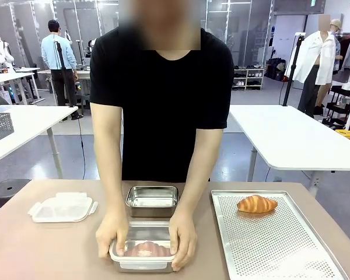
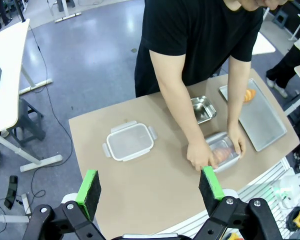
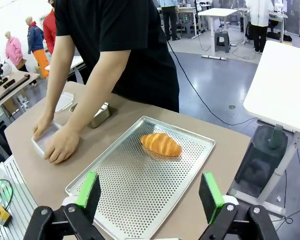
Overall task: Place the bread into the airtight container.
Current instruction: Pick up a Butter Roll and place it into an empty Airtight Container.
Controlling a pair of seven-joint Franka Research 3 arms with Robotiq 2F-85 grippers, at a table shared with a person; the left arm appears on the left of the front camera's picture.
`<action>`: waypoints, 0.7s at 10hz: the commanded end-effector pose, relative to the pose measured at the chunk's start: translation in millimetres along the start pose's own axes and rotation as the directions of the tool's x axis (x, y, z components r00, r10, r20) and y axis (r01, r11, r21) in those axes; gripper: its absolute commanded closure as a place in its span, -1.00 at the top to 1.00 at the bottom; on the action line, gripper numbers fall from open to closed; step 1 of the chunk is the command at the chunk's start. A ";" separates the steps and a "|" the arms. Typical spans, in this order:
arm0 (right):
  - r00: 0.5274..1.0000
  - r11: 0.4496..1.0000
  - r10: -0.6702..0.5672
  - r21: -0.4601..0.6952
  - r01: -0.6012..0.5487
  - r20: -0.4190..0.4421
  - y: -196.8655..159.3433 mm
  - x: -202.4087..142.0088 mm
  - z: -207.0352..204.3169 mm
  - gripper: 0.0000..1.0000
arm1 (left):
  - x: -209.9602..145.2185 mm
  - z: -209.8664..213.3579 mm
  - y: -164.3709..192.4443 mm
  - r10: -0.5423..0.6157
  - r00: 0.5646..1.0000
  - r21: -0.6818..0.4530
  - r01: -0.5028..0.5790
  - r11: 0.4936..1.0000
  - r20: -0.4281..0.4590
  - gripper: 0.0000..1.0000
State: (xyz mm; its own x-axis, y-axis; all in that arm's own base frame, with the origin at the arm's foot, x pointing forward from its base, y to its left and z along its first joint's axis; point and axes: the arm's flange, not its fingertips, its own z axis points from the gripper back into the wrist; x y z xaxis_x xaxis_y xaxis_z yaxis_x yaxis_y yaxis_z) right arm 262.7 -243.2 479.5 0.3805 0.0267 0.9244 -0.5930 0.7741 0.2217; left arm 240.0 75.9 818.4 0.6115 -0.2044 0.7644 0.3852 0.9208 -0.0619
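One golden-brown croissant (image 1: 256, 203) sits at eleven o'clock on the perforated metal tray (image 1: 280, 245).
Gaping wide, empty: left gripper (image 2: 149, 185), right gripper (image 3: 150, 190); croissant likely light, flaky, crushable, so pinch mid-body softly.

front view low across the table (image 1: 52, 248), wrist views high above (container (image 1: 141, 265) shared)

Brown table (image 1: 46, 251) — lid (image 1: 62, 207), steel pan (image 1: 152, 200), container (image 1: 141, 264), perforated tray (image 1: 268, 245)
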 end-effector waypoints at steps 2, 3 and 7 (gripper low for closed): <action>1.000 1.000 0.023 0.001 -0.023 0.008 -1.2 -0.6 -0.3 1.00 | 1.4 1.6 -1.1 -0.005 1.000 -0.005 0.005 1.000 0.004 1.00; 1.000 1.000 0.023 0.001 -0.023 0.008 -1.2 -0.6 -0.3 1.00 | 1.4 1.6 -1.1 -0.005 1.000 -0.005 0.005 1.000 0.004 1.00; 1.000 1.000 0.023 0.001 -0.023 0.008 -1.2 -0.6 -0.3 1.00 | 1.4 1.6 -1.1 -0.005 1.000 -0.005 0.005 1.000 0.004 1.00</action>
State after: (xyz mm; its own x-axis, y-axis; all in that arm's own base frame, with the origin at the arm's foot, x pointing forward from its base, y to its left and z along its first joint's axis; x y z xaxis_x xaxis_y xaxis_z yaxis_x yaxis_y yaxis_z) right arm 262.7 -243.2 479.5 0.3803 0.0270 0.9245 -0.5932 0.7740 0.2214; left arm 240.0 75.9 818.4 0.6115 -0.2044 0.7644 0.3852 0.9208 -0.0619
